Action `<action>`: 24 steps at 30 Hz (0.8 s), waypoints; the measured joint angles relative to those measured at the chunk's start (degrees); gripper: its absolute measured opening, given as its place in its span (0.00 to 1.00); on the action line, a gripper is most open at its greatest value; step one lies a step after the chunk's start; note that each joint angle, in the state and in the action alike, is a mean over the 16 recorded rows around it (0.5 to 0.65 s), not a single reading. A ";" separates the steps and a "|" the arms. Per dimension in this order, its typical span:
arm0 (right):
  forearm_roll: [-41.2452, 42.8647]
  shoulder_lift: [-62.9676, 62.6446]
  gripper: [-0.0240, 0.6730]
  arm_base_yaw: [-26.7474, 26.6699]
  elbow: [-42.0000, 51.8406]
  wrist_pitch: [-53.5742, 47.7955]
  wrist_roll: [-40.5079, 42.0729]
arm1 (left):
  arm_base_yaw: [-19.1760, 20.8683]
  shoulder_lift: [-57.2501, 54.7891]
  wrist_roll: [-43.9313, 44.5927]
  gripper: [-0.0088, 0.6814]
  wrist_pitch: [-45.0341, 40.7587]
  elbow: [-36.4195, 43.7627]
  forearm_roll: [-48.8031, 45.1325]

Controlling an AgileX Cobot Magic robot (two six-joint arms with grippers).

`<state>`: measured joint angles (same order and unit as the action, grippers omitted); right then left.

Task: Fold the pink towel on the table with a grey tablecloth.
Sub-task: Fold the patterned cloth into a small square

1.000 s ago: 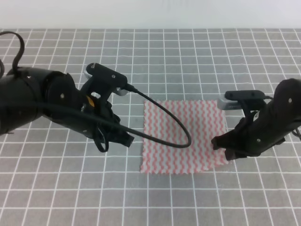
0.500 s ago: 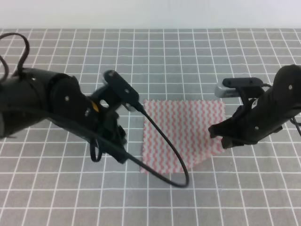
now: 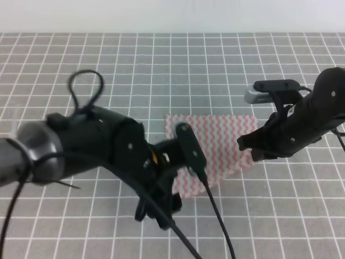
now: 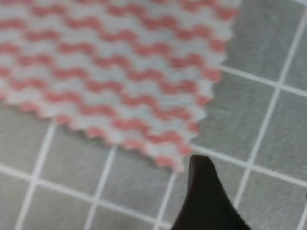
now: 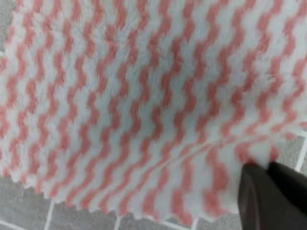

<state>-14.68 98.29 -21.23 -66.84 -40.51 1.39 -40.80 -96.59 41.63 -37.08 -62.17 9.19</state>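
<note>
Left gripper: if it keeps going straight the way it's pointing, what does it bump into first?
Probably the pink towel. In the left wrist view the left gripper's dark fingertip points at the towel's near corner, right ahead. Depth is unclear, so it might touch the grey tablecloth first.

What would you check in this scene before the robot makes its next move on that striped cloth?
1. Right gripper holds a corner of the pink towel: ok, corner lifted.
2. Left gripper at the near corner: ok, one finger tip sits just beside it.
3. Left gripper holds cloth: not ok, nothing gripped.
4. Left gripper open: cannot tell.
5. Towel's far edge flat on the table with a grey tablecloth: ok.
</note>
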 joint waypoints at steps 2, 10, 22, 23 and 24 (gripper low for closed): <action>-0.03 0.00 0.01 0.00 0.00 0.26 0.04 | -0.78 -0.82 0.56 0.59 0.13 0.01 -0.50; -0.04 -0.24 0.01 0.05 -0.19 1.26 0.10 | -2.17 -2.99 1.19 0.59 1.66 0.04 -3.69; 0.27 -0.17 0.01 0.12 -2.62 1.21 0.10 | -2.19 -3.69 1.15 0.59 4.96 0.02 -7.68; 0.31 -0.17 0.01 0.12 -2.82 1.16 0.10 | -2.19 -3.70 1.15 0.59 5.22 0.02 -7.84; 0.35 -0.17 0.01 0.13 -3.00 1.12 0.10 | -2.19 -3.76 1.16 0.59 5.45 0.00 -7.90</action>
<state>-14.33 98.12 -21.10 -69.84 -39.39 1.48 -42.99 -100.35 42.79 -31.63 -62.17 1.29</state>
